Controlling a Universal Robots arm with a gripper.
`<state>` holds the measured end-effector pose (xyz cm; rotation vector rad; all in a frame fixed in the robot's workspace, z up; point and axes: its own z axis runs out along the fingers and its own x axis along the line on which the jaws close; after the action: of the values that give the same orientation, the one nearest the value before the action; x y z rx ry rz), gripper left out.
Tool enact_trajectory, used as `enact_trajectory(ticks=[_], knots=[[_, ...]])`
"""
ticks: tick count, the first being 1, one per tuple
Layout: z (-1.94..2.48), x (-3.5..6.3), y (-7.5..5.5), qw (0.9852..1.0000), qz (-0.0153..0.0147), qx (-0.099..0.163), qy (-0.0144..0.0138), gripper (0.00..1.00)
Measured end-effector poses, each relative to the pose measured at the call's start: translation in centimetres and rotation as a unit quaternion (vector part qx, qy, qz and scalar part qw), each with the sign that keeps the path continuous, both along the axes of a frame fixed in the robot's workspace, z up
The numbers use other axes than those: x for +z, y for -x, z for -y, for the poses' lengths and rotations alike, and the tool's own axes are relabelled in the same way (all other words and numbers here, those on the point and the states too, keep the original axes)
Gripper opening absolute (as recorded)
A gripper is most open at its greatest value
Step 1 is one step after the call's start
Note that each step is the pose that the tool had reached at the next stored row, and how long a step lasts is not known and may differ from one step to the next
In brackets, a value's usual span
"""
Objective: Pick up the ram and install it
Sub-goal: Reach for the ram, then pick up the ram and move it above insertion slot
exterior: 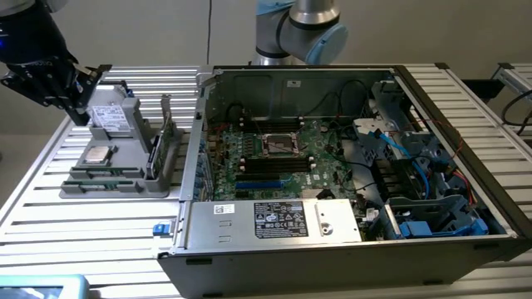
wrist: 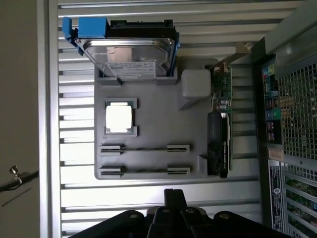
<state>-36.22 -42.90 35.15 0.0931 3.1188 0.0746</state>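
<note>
Ram (wrist: 144, 148) stands on edge in a slot of the gray holder tray (wrist: 148, 119). A second thin stick seems to sit in the parallel slot just beside it, though from above both read as little more than lines. In the exterior view the ram (exterior: 101, 175) lies at the near end of the tray (exterior: 116, 192). The processor chip (exterior: 98, 155) comes next, then the hard drive (exterior: 108, 116), with a larger green card (exterior: 166, 143) upright along the tray's side toward the open computer case (exterior: 332, 249). The gripper (exterior: 81, 115) hangs above the tray, clear of the ram. Its fingers are pressed together with nothing between them, as the wrist view (wrist: 173, 196) shows. Tray and case both rest on a slatted metal table (exterior: 83, 237).
</note>
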Motion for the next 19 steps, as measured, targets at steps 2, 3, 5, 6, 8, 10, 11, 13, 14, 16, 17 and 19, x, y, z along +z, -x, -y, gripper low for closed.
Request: enact_trajectory(ticks=[2,3,5,6,8,10,11,13,14,16,17,19], knots=[[-0.3,-0.2,0.0,1.0,0.0,0.0,0.0003,0.11],[-0.38,-0.27,0.0,1.0,0.0,0.001,0.0003,0.11],[-0.56,-0.42,0.0,1.0,0.0,0.002,0.0004,0.11],[-0.72,-0.49,0.0,1.0,0.0,0.002,0.0005,0.11],[-1.09,-0.66,0.0,1.0,0.0,0.004,0.0009,0.11],[-1.22,-0.8,0.0,1.0,0.0001,0.005,0.001,0.11],[-1.22,-0.85,0.0,1.0,0.0,0.005,0.0011,0.11],[-1.23,-0.92,0.0,1.0,-0.0001,0.006,0.0013,0.11],[-1.23,-0.95,0.0,1.0,0.0,0.009,0.0014,0.11],[-1.24,-1.02,0.0,0.9997,0.0,0.023,0.0015,0.11],[-1.24,-1.05,0.0,0.9995,0.0,0.032,0.0015,0.11],[-1.24,-1.12,0.0,0.9987,0.0,0.05,0.0015,0.11]])
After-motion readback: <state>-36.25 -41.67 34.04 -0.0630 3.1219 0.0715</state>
